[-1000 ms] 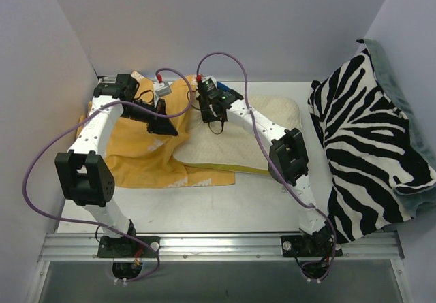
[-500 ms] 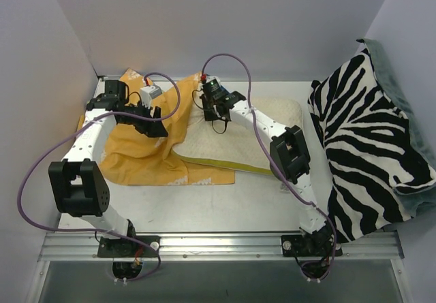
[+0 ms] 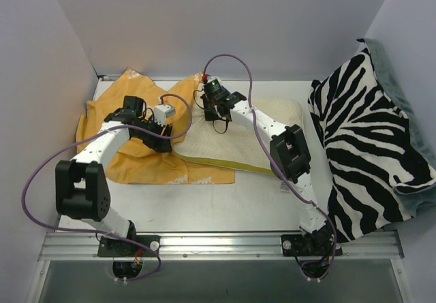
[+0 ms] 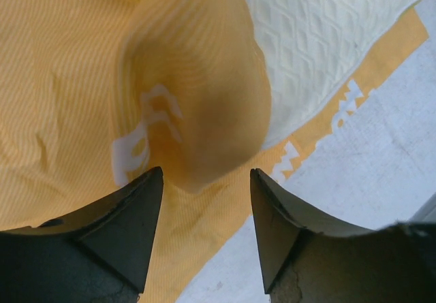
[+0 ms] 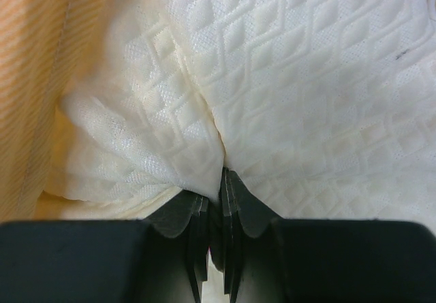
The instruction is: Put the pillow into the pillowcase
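The mustard-orange pillowcase (image 3: 129, 160) lies rumpled at the table's left. The cream quilted pillow (image 3: 259, 133) rests on its right part. My left gripper (image 3: 165, 141) hovers at the pillow's left edge. In the left wrist view my left gripper (image 4: 206, 180) stands open with nothing between its fingers. A raised fold of pillowcase (image 4: 197, 112) sits just ahead of the tips, and the pillow (image 4: 320, 37) lies beyond. My right gripper (image 3: 206, 114) is at the pillow's far left corner. There my right gripper (image 5: 222, 175) is shut on a pinch of pillow (image 5: 306, 78), with orange pillowcase (image 5: 27, 65) to its left.
A zebra-striped blanket (image 3: 368, 146) is heaped along the right wall over grey-green cloth. Walls close the back and left. Bare table (image 3: 204, 208) runs between the pillowcase and the metal rail (image 3: 218, 245) at the near edge.
My left gripper has opened and let go of the pillowcase, whose lifted fold has sagged. The gripper shifted slightly toward the near side. The right gripper kept its pinch on the pillow.
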Robot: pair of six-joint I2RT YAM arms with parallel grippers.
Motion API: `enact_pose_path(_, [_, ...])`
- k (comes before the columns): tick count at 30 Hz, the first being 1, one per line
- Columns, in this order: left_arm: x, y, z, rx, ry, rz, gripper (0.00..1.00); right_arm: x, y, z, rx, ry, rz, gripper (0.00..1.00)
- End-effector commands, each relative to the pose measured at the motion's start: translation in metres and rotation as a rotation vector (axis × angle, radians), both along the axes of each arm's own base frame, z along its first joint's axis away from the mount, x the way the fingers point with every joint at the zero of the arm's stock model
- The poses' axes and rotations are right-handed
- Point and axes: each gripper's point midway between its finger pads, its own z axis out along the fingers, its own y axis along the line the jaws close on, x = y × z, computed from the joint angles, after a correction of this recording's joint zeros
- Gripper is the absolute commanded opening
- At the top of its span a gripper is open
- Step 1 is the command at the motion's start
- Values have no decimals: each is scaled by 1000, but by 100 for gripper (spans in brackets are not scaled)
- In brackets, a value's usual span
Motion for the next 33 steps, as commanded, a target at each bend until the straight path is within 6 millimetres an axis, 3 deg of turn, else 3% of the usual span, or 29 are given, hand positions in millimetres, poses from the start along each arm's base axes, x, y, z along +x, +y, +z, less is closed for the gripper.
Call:
enact_pose_path(1, [30, -3, -7, 35, -66, 7, 62, 6, 1, 19, 50, -33, -25, 0])
enact_pose_path(2, [32, -6, -10, 39, -65, -2, 60, 6, 1, 19, 51, -32, -26, 0])
enact_pose_path(5, [40, -7, -13, 42, -67, -6, 25, 6, 0, 19, 49, -32, -24, 0])
enact_pose_path(7, [38, -12, -1, 4, -78, -29, 0, 7, -1, 19, 51, -32, -27, 0])
enact_pose_path(11, [2, -45, 58, -213, -98, -205, 0, 9, -4, 21, 47, -39, -42, 0])
enact_pose_path(15, [-41, -58, 92, -325, -66, -290, 0, 15, -2, 29, 94, -39, -70, 0])
enact_pose_path(20, [-72, -79, 105, -429, 11, -365, 0, 12, 11, 50, 197, -15, -83, 0])
enact_pose_path(23, [-79, -88, 97, -447, 70, -381, 0, -4, 28, 66, 304, 46, -65, 0])
enact_pose_path(26, [-67, -83, 81, -417, 100, -326, 1, -39, 50, 76, 427, 166, 8, 0])
enact_pose_path(27, [-66, -80, 81, -423, 107, -309, 3, -57, 53, 60, 431, 228, 29, 0])
enact_pose_path(28, [-64, -78, 81, -430, 107, -299, 6, -80, 65, 57, 457, 290, 78, 0])
enact_pose_path(29, [-61, -72, 80, -427, 108, -275, 10, -97, 68, 59, 467, 316, 112, 0])
enact_pose_path(30, [-61, -70, 82, -427, 95, -269, 19, -115, 67, 36, 453, 362, 126, 0])
enact_pose_path(32, [-58, -62, 84, -417, 77, -247, 32, -149, 77, 23, 462, 431, 206, 0])
enact_pose_path(33, [-58, -60, 88, -411, 58, -240, 40, -157, 78, 15, 461, 459, 224, 5])
